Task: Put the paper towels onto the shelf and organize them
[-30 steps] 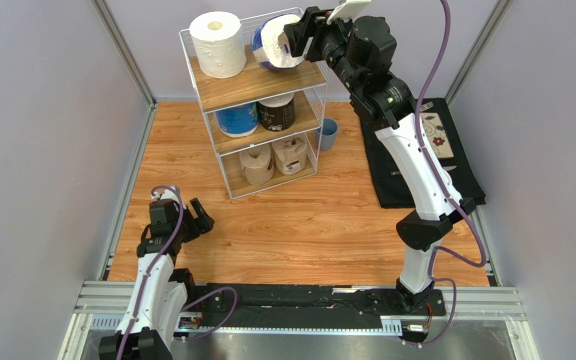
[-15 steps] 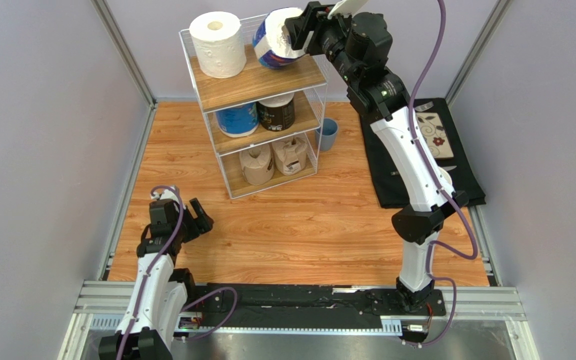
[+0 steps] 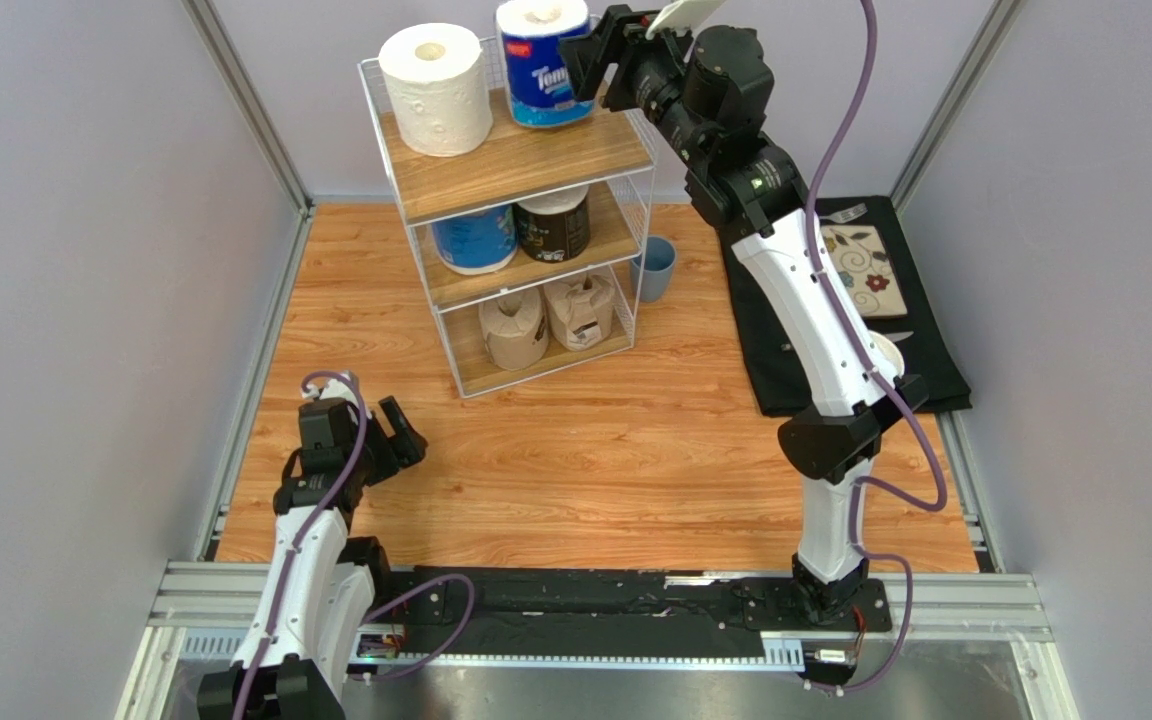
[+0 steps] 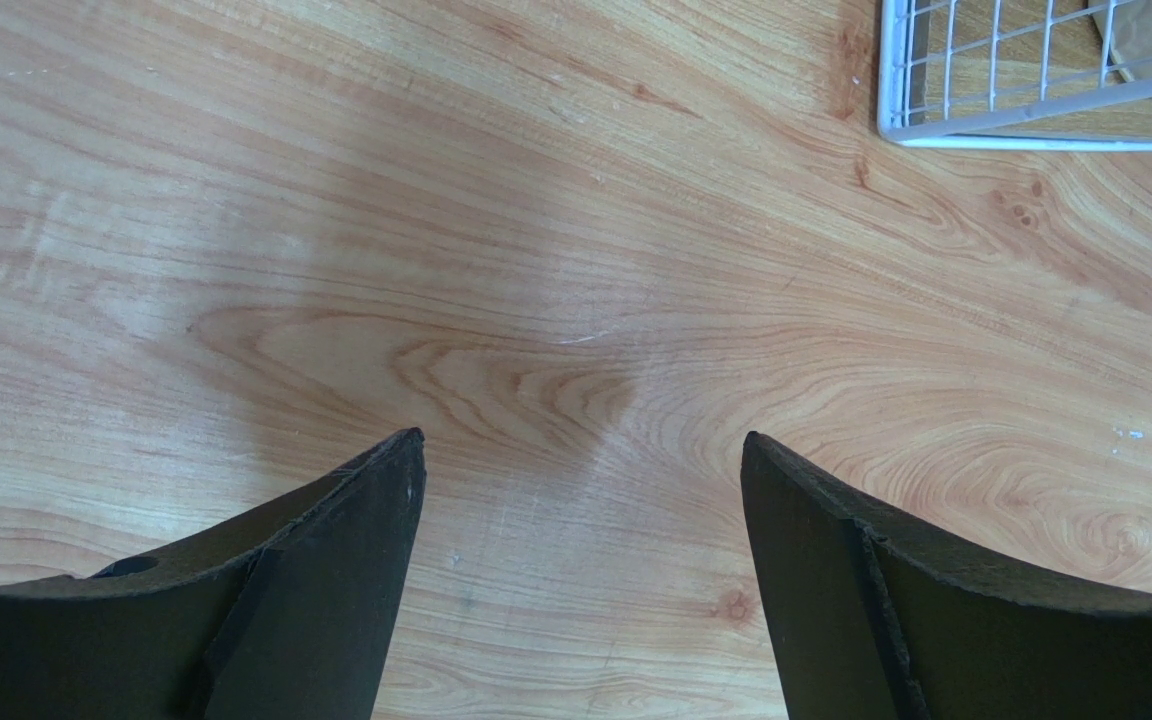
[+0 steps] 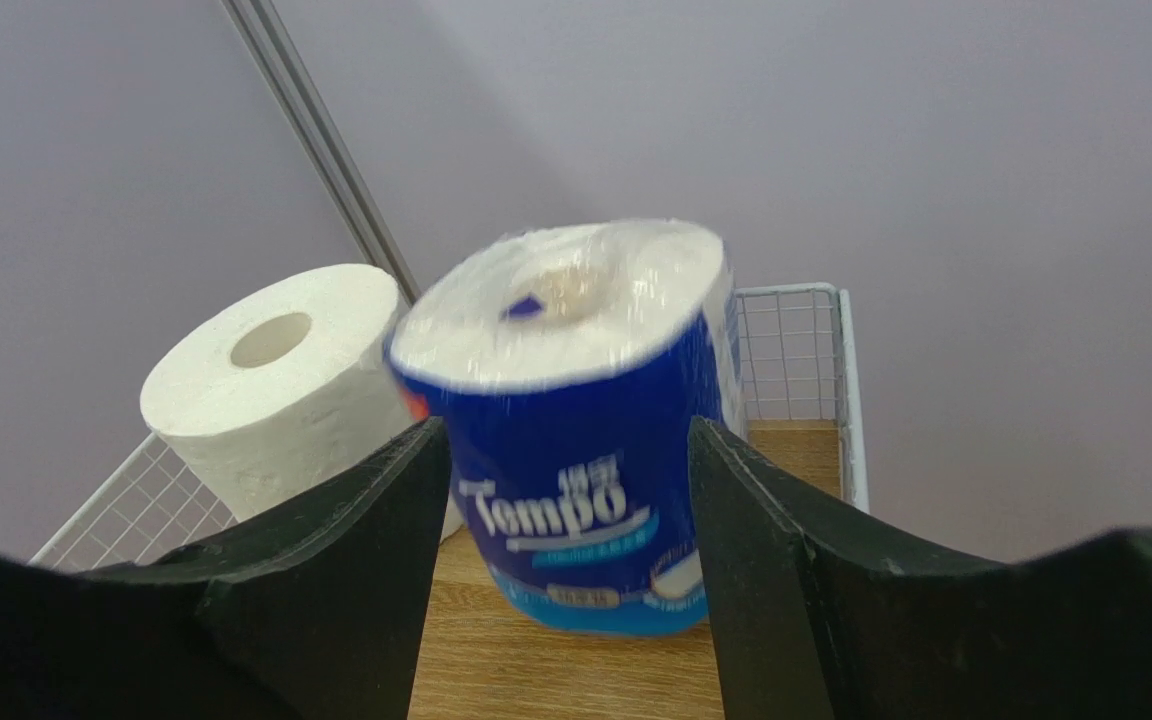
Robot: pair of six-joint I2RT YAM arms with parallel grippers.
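**The blue-wrapped roll [image 5: 575,375] is upright at the top board of the shelf [image 3: 522,158], with my right tool [image 5: 567,435] part open in front of it.**

I am judging this roll light and soft. The glossy film looks slippery and the paper under it likely gives, so I would take it across the middle of its curved wall with a modest squeeze, keeping off the ends. It is standing just beside the white roll [image 3: 437,87], and I cannot tell whether its base is touching the board. My left tool [image 4: 582,450] is hanging open over the bench [image 4: 537,225], holding nothing.
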